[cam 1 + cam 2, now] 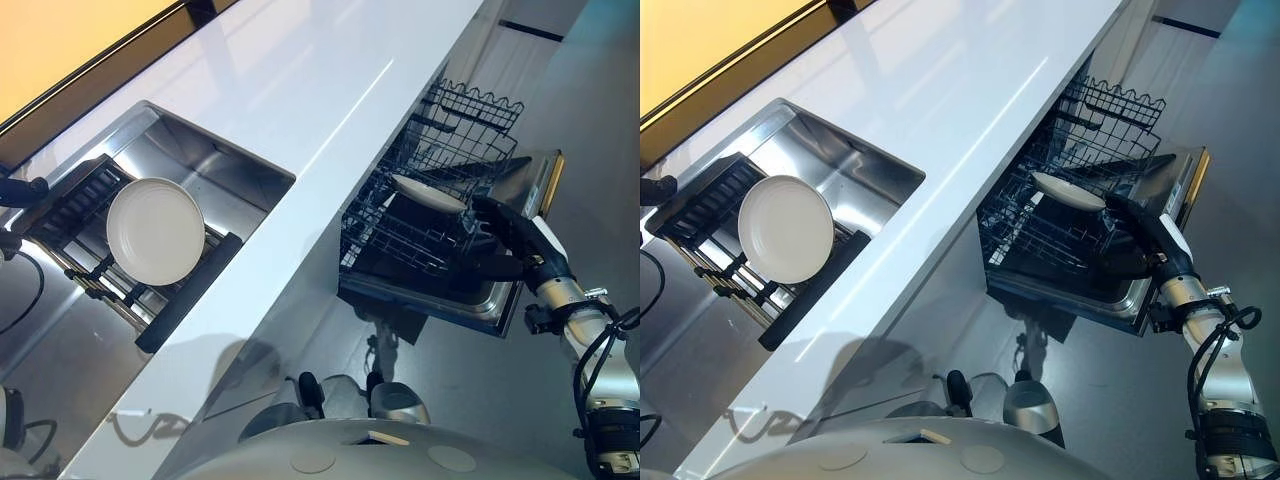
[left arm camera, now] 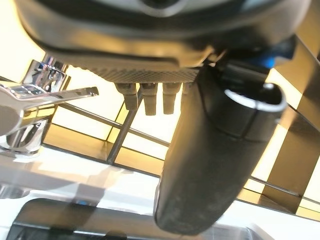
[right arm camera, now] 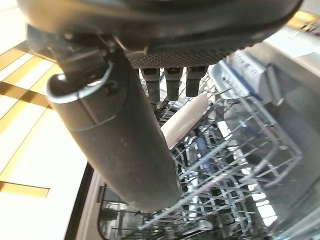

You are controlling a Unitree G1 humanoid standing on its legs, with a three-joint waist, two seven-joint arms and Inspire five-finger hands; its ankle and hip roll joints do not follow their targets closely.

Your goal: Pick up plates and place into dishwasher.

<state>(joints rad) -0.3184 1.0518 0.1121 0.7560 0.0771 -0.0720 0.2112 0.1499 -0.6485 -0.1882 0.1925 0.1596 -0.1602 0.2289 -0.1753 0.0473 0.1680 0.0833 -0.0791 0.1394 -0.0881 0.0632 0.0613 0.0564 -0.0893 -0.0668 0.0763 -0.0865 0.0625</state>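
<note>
A white plate leans in the black drying rack inside the steel sink. A second white plate stands tilted in the pulled-out dishwasher rack. My right hand hovers over that rack, its fingers straight and just right of this plate's edge. In the right wrist view the plate shows past the fingers, with the thumb straight and apart from it. My left hand is open near the faucet, at the sink's left edge.
The long white counter runs between the sink and the dishwasher. The open dishwasher door lies below the rack, and a second wire basket sits further back. Grey floor lies to the right.
</note>
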